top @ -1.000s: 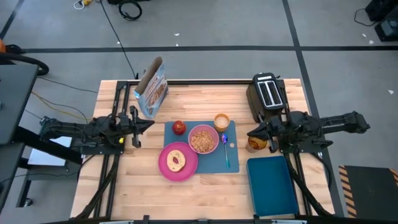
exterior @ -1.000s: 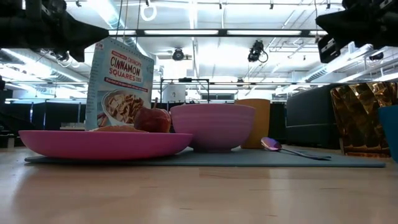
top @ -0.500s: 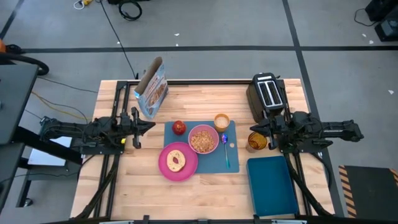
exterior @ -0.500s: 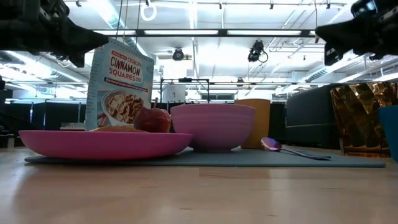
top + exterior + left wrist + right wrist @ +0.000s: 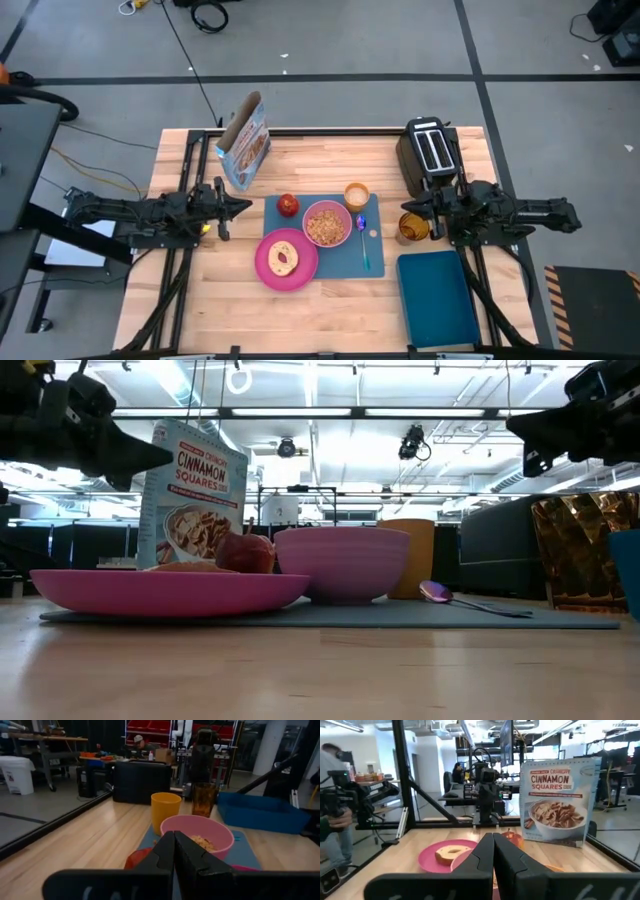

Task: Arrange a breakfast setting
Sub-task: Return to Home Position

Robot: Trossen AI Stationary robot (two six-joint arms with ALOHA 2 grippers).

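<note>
The left gripper (image 5: 238, 205) and right gripper (image 5: 408, 208) hang fingers together, empty; the slim blue-purple plastic spoon (image 5: 364, 246) looks light and slippery, best pinched mid-handle

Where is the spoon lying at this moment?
In the high view the spoon lies on the right part of the mat, close beside the bowl on its right, with the cup just above it in the picture.

On blue mat (image 5: 345, 264): bowl (image 5: 326, 224), cup (image 5: 356, 195), apple (image 5: 288, 205), spoon (image 5: 363, 240); bagel (image 5: 283, 259) on pink plate (image 5: 266, 273)
</note>
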